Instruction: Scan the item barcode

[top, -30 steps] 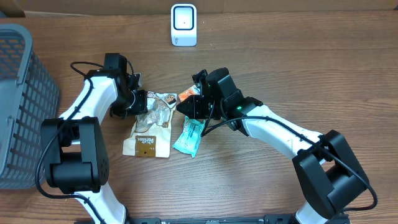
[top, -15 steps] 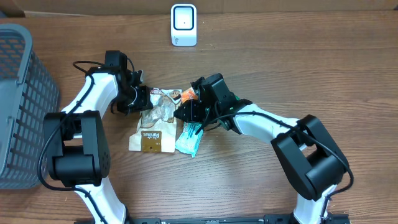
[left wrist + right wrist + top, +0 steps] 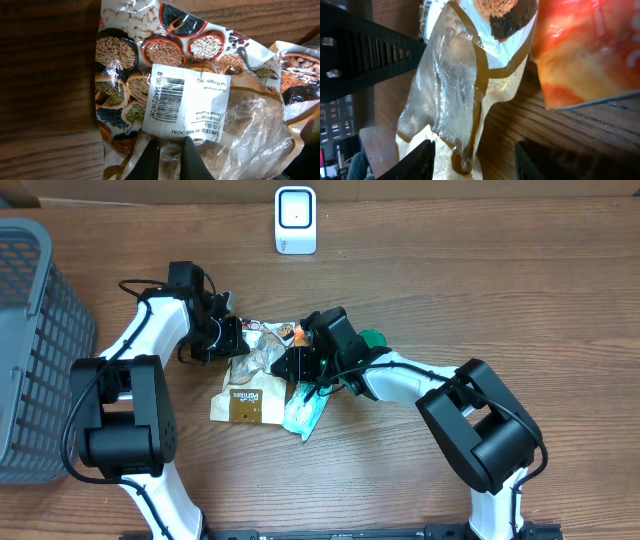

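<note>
Two grippers work one pouch (image 3: 245, 395), which lies on the table (image 3: 450, 280) between the arms, well apart from the scanner (image 3: 295, 220) at the far edge. Left gripper (image 3: 169, 147): clenched on the pouch's printed end, just below the white label (image 3: 187, 107) that carries the barcode (image 3: 170, 99). Right gripper (image 3: 474, 152): fingers spread, nothing grasped. The pouch's clear window and brown seam lie between them, with an orange packet (image 3: 580, 55) just beside. Step in hand, as judged: take the second hold. Close the right fingers on the brown seam only, clear of the orange packet and the label. Hold the film taut so the barcode lies flat, then lift and turn the label toward the scanner
</note>
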